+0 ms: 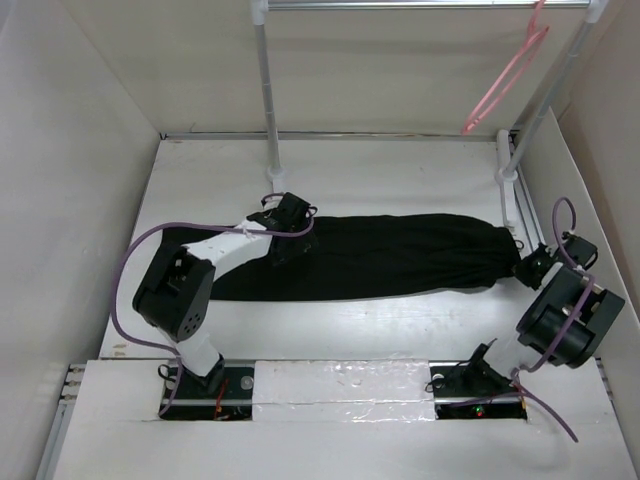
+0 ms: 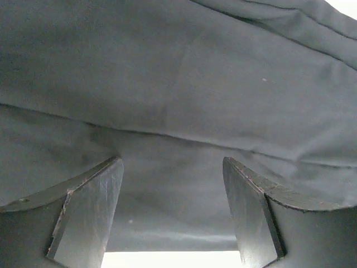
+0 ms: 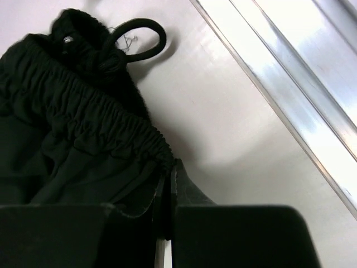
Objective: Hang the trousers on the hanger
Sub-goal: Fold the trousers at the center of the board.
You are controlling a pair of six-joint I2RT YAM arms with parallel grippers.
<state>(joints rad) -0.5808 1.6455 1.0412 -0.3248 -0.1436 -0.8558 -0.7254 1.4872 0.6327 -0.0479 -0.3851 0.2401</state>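
The black trousers [image 1: 390, 255] lie flat across the middle of the table, waistband at the right. The pale-pink hanger [image 1: 508, 75] hangs from the rack bar at the top right. My left gripper [image 1: 283, 228] is open, its fingers [image 2: 83, 212] spread just over the cloth [image 2: 178, 100] near the trousers' left part. My right gripper [image 1: 527, 266] is shut on the elastic waistband [image 3: 106, 120] at the trousers' right end, cloth pinched between the fingers [image 3: 187, 190]. A black drawstring loop [image 3: 139, 36] lies beyond the waistband.
Two white rack poles [image 1: 268, 90] [image 1: 545, 100] rise from the back of the table, joined by a top bar. A metal rail [image 3: 290, 89] runs along the right side. White walls enclose the table on the left, back and right.
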